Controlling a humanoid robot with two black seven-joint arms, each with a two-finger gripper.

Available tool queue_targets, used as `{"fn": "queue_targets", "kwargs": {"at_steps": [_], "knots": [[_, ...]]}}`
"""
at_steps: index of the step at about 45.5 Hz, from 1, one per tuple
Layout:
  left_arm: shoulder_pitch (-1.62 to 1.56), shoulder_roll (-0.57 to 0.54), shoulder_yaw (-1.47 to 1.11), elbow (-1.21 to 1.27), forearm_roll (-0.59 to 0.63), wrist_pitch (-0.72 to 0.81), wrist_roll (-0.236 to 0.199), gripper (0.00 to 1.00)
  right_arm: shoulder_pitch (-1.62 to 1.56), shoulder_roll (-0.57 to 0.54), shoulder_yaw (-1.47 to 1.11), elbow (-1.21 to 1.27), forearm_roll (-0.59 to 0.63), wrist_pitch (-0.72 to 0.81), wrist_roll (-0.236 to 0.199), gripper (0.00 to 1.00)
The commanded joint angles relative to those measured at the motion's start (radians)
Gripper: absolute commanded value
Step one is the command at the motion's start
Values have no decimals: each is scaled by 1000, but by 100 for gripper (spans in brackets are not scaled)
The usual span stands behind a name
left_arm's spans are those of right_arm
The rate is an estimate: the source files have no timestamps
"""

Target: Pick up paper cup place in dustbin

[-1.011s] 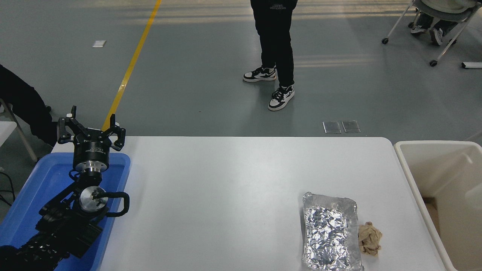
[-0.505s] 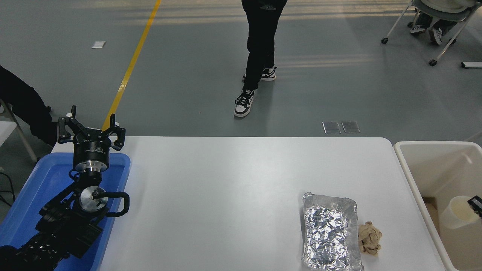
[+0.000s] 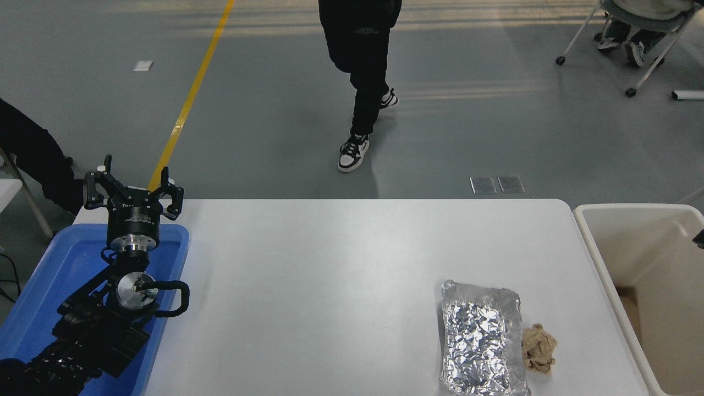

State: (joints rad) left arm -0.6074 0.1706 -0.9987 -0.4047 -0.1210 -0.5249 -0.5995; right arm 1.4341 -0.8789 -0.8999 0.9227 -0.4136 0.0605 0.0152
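Note:
The paper cup is out of view. The cream dustbin [image 3: 600, 264] stands off the table's right edge, with its open inside showing. Only a small black sliver of my right gripper [image 3: 699, 237] shows at the picture's right edge, above the dustbin. My left gripper [image 3: 132, 184] is parked at the lower left over the blue tray, open and empty.
A blue tray [image 3: 38, 286] lies under the left arm. A crumpled foil sheet [image 3: 481, 344] and a brown paper wad [image 3: 539, 347] lie at the table's front right. A person [image 3: 360, 66] walks on the floor beyond the table.
Half a second ago the paper cup showed inside the dustbin beside the right gripper; now it is gone from view and the black sliver sits higher. The person has stepped left.

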Motion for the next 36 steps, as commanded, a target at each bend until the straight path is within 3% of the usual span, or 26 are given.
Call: {"fn": "queue_targets", "kwargs": {"at_steps": [1,9,22,29,36], "knots": [[0,0,0,0,0,0,0,99,508,34,-243,402,-93,191,0,100],[0,0,0,0,0,0,0,99,726,208,-264,564,-47,439,0,100],[0,0,0,0,0,0,0,99,881,472,-212,584,168,640,8,100],[0,0,0,0,0,0,0,99,921,547,-208,584,311,720,6,100],[0,0,0,0,0,0,0,99,931,590,-272,585,326,725,5,100]]}}
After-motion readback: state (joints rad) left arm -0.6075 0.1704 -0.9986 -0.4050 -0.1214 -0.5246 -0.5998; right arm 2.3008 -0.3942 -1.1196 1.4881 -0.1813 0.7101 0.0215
